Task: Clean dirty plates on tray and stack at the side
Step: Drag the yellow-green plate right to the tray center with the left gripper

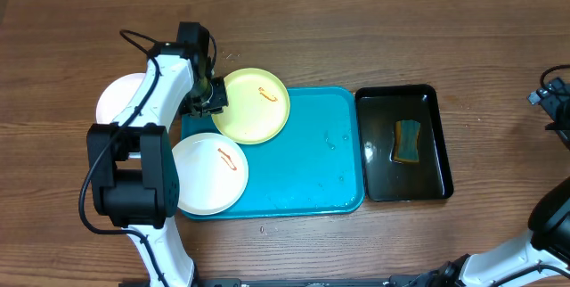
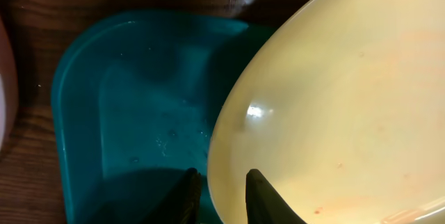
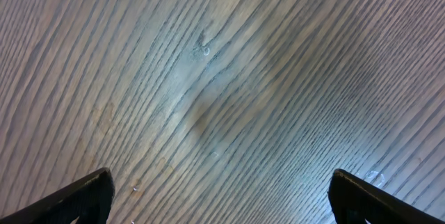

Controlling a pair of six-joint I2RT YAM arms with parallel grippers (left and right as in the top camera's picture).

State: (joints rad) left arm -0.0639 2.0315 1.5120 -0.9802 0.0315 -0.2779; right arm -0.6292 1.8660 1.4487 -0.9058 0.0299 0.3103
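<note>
Left hand (image 2: 221, 174) first: on its own wrist cam the two dark fingers (image 2: 268, 200) sit either side of the yellow-green plate's (image 2: 334, 99) rim with only a narrow gap. Honestly can't tell if it's pinching yet or just straddling. The overhead can't help, since the arm covers that spot. What the overhead does show is that this plate sits upper left, hanging over the turquoise tray's (image 1: 312, 162) back-left corner, with an orange smear (image 1: 266, 94) on it.

One white plate (image 1: 209, 173) lies in the tray's lower-left end, also smeared, and spills a bit over the edge. The other white plate (image 1: 116, 100) is off the tray, on the tabletop (image 1: 401, 28) at far left, half hidden under the arm. The rest of the tray only has a few wet specks.

Just right of it, a black tray (image 1: 378, 144) holds a yellow-green sponge (image 1: 408, 141).

The right hand (image 3: 219, 196) only really shows on its wrist view, fingers spread wide over bare wood, holding nothing.
</note>
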